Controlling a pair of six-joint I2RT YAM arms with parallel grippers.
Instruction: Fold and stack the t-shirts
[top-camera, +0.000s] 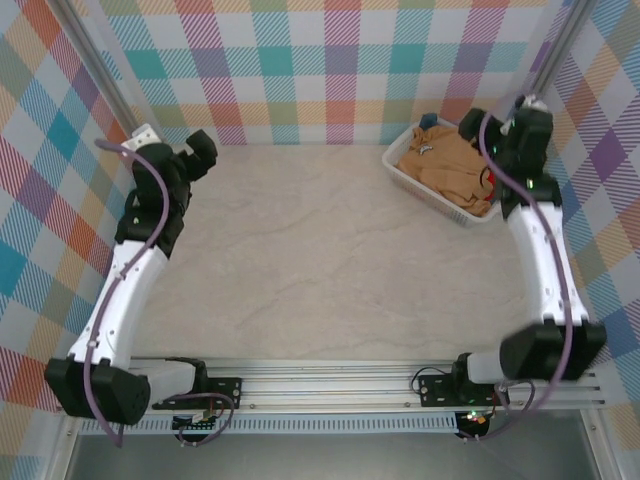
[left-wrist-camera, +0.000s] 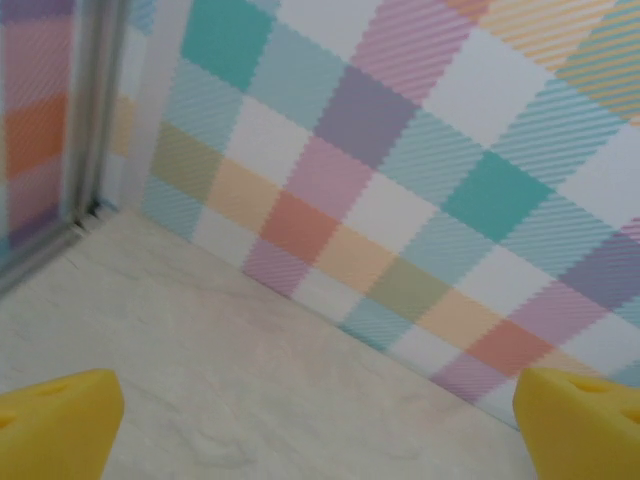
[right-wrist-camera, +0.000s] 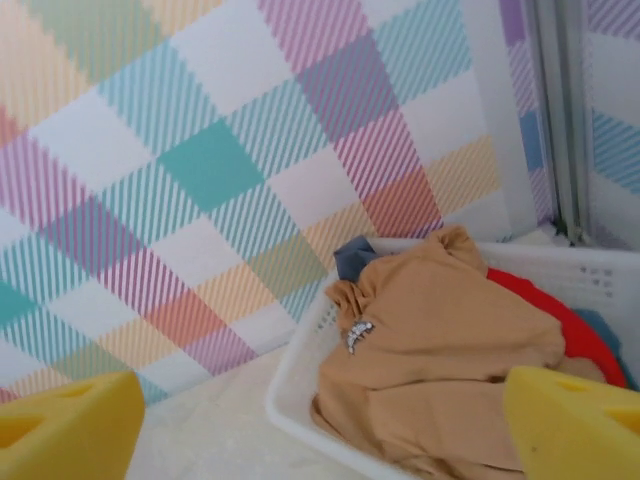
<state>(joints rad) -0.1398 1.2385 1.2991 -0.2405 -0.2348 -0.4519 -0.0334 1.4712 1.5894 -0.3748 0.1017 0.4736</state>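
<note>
The t-shirts lie crumpled in a white lattice basket (top-camera: 404, 172) at the back right. A tan one (top-camera: 445, 160) is on top, a red one (top-camera: 487, 181) peeks out at its right, and a bit of blue cloth (top-camera: 427, 121) shows at the far corner. In the right wrist view the tan shirt (right-wrist-camera: 440, 340) covers most of the red one (right-wrist-camera: 540, 305) and the blue cloth (right-wrist-camera: 352, 258). My right gripper (top-camera: 478, 128) (right-wrist-camera: 320, 440) hangs over the basket's right end, open, with nothing between its yellow fingers (right-wrist-camera: 65, 430). My left gripper (top-camera: 200, 148) (left-wrist-camera: 318, 430) is open over the bare table at the back left.
Checked walls close the table at the back and both sides, with metal corner posts (right-wrist-camera: 560, 120). The basket rim (right-wrist-camera: 290, 400) stands close to the back wall. The pale tabletop (top-camera: 320, 260) stretches between the two arms.
</note>
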